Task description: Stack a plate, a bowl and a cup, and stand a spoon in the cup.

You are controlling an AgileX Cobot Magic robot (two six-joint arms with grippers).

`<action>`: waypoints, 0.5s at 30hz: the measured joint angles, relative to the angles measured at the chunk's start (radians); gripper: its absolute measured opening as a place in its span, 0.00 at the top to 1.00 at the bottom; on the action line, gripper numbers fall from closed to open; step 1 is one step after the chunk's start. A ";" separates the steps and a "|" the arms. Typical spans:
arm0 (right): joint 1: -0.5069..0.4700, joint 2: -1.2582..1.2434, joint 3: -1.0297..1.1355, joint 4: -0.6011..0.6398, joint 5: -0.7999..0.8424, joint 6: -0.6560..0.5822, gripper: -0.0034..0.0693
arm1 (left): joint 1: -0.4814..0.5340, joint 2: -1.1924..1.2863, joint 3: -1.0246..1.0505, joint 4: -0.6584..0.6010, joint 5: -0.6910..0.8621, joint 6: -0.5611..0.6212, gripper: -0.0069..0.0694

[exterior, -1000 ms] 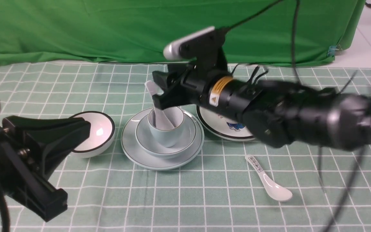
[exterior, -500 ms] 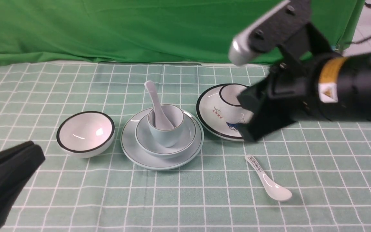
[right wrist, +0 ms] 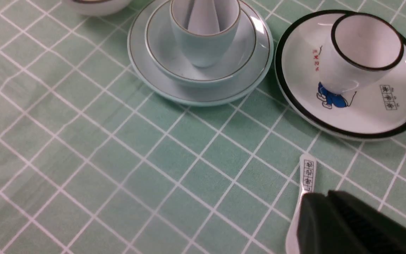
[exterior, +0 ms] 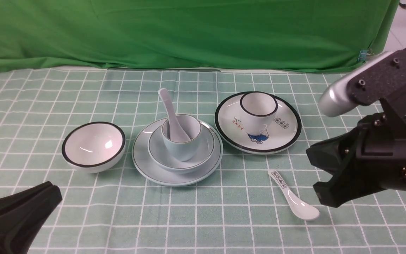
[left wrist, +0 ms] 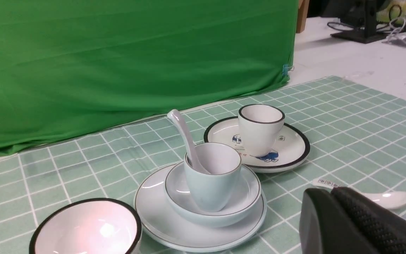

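Note:
The pale blue-green plate (exterior: 160,176) lies at the middle of the checked cloth. The shallow bowl (exterior: 206,148) sits on it and the small cup (exterior: 183,150) stands in the bowl. A plain white spoon (exterior: 169,109) stands in the cup, its handle leaning up and back to the left. My right gripper (exterior: 315,173) hangs shut and empty at the right, well away from the stack. In the right wrist view its fingertips (right wrist: 324,195) meet above the marked spoon. My left gripper (exterior: 53,192) is shut and empty in the near left corner.
A white bowl with a black rim (exterior: 93,146) stands left of the stack. A black-rimmed picture plate (exterior: 287,130) with a white cup (exterior: 258,111) on it lies to the right. A spoon with a printed handle (exterior: 294,197) lies near my right gripper. A green curtain hangs behind.
My right gripper has pulled away from the cup, moved right and down, and closed. The spoon stays in the cup. My left arm has drawn back into the near left corner.

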 joint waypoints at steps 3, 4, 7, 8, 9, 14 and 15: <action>0.000 -0.002 0.000 0.000 0.005 0.003 0.86 | 0.000 0.000 0.000 0.033 0.001 -0.002 0.89; 0.000 -0.002 0.000 0.000 0.005 0.003 0.86 | 0.000 0.000 0.000 0.051 0.001 -0.002 0.89; 0.000 -0.002 0.000 0.000 0.005 0.005 0.85 | 0.000 0.000 0.000 0.098 0.001 -0.002 0.89; 0.000 -0.002 0.000 0.000 0.006 0.005 0.85 | 0.000 0.000 0.000 0.107 0.001 -0.002 0.89; 0.000 -0.002 0.000 0.000 0.006 0.005 0.85 | 0.000 0.000 0.000 0.113 0.001 -0.002 0.89; 0.000 -0.002 0.000 0.000 0.008 0.005 0.83 | 0.000 0.000 0.000 0.124 0.001 -0.002 0.89; 0.000 -0.002 0.000 0.000 0.008 0.005 0.83 | 0.000 0.000 0.000 0.128 0.001 0.001 0.89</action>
